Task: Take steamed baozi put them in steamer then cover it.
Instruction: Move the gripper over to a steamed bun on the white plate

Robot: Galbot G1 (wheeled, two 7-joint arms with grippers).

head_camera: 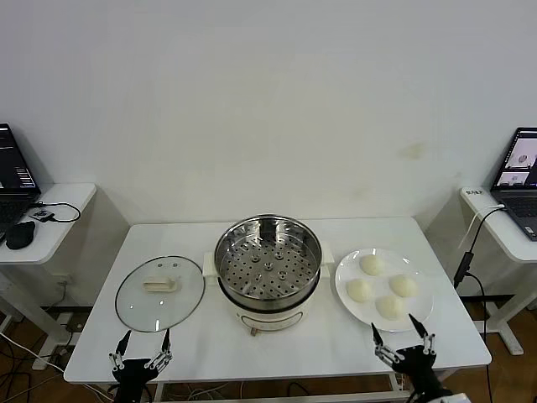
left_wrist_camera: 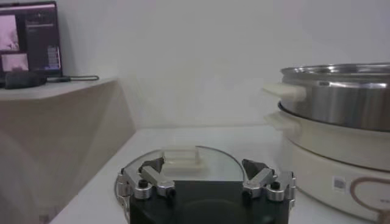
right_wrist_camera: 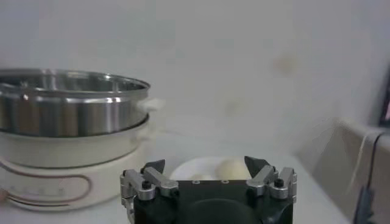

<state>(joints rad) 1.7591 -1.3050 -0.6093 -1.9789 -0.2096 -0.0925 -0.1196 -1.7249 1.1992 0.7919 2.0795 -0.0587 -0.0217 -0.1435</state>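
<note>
Nearest, the left gripper (head_camera: 143, 346) and right gripper (head_camera: 403, 334) wait with jaws apart at the table's (head_camera: 277, 348) front edge; beyond lie the clear glass cover (head_camera: 159, 293) and four cream-white baozi (head_camera: 382, 288) on a flat white plate (head_camera: 346, 290), flanking the empty steel steamer (head_camera: 268, 267), likely for easy reach.

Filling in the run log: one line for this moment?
baozi: four on plate | steamer: uncovered | cover: on table | left end effector, right end effector: open, empty

A white plate (head_camera: 422, 312) is being borne by the white table (head_camera: 201, 348); laptops (head_camera: 15, 172) are being carried by desks flanking that table.
</note>
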